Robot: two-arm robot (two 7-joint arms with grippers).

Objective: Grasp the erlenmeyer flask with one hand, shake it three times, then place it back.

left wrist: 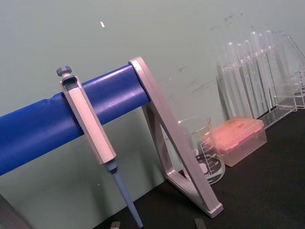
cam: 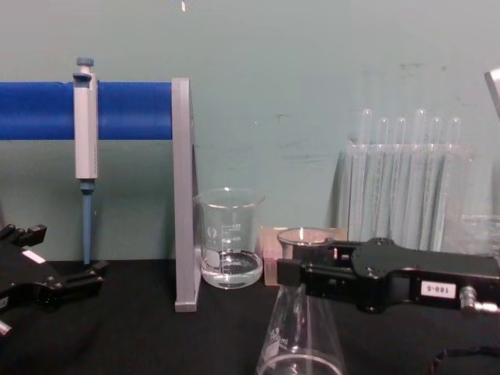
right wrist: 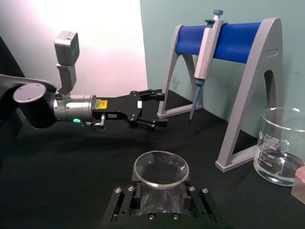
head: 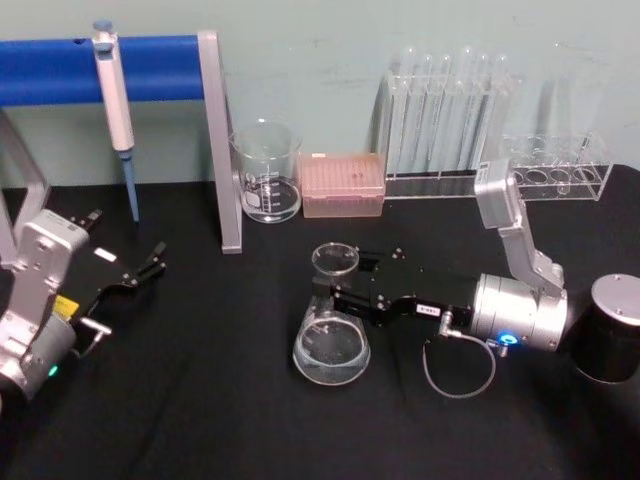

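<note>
Far left: left gripper [head: 152,262] is resting low over the black table [head: 200,420], well away from the work, its fingers spread apart and holding nothing.

- Behind it a pipette [head: 114,98] is hanging on a blue-barred stand [head: 222,150].
- A beaker [head: 267,172] with some water in it and a pink box [head: 342,184] are sitting just right of the stand's leg.

Centre: the flask [head: 331,345] is standing in front of the beaker and the box, near them but apart. I cannot tell whether its base is on the table or just off it.

- The right gripper [head: 335,290] is reaching in from the right.
- Its fingers are closing on the flask's neck from both sides, just under the rim, and look pressed against the glass.

Right: a rack of test tubes [head: 450,120] is standing at the back.

Risks as I am judging them:
- The grip is on smooth, tapering glass high up, with the wide base hanging below. A hard shake could be letting the neck slide or swivel in the fingers.
- A wide swing away from the robot would be carrying the base toward the beaker and the pink box. A swing to the left would be heading for the stand's leg.
- If the flask is coming back down tilted, one edge of the base will be landing first, and it could rock or topple on release.
</note>
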